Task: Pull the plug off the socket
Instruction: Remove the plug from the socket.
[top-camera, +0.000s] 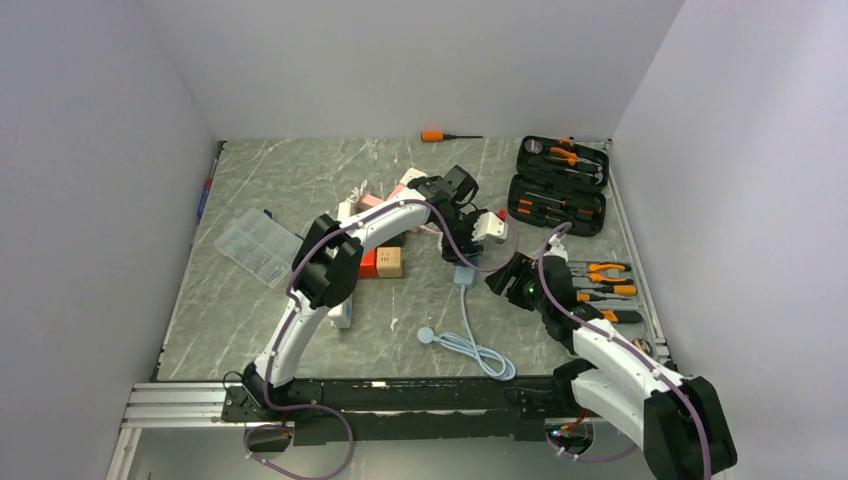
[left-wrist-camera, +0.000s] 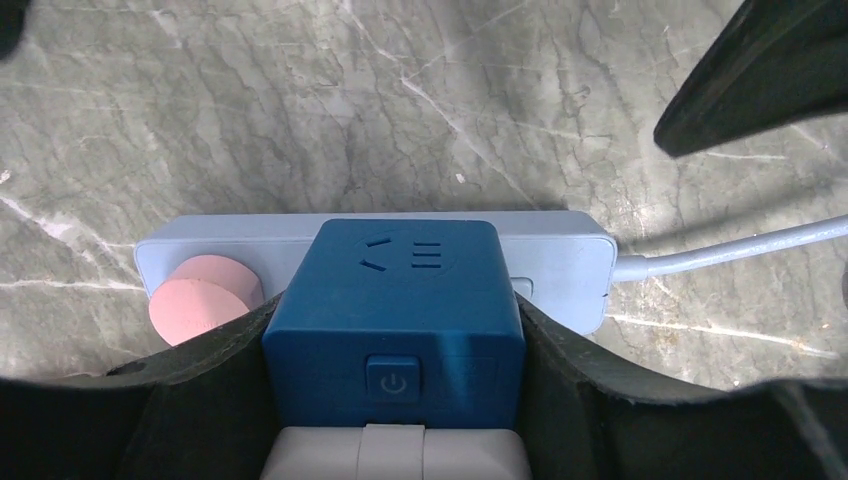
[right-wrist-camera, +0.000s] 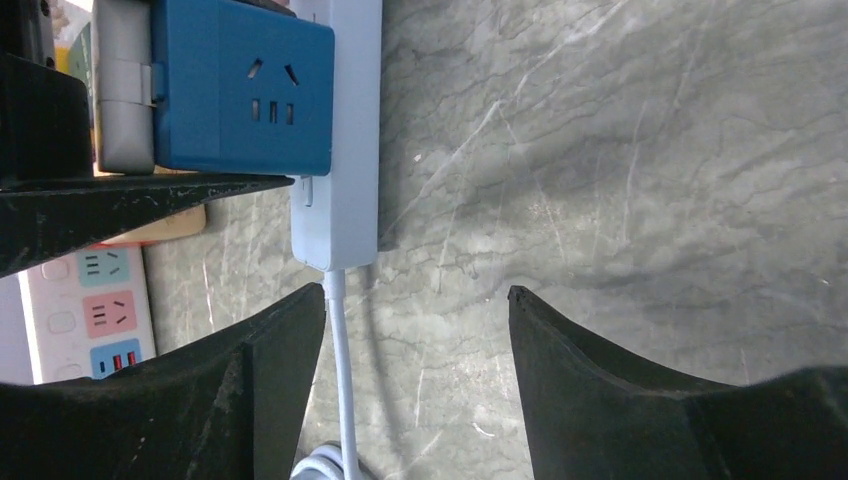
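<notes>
1. One grey bench (top-camera: 300, 190) holds the light socket strip (left-wrist-camera: 560, 250), which lies flat near the middle.
2. Stuck in it is the blue plug (left-wrist-camera: 395, 290). It looks hard, smooth and boxy, so it is best held by its flat sides.
3. Already the left tool (left-wrist-camera: 395, 340) pinches those sides.
4. Near the cord (right-wrist-camera: 340, 350), the right tool (right-wrist-camera: 412, 300) is spread wide.

The left arm (top-camera: 330, 265) reaches forward and bends toward centre, its left gripper (left-wrist-camera: 393, 335) clamped on the plug (left-wrist-camera: 395, 285) from both sides; the right arm (top-camera: 610, 350) angles inward, right gripper (right-wrist-camera: 410, 310) hovering close by, jaws spread wide.
</notes>
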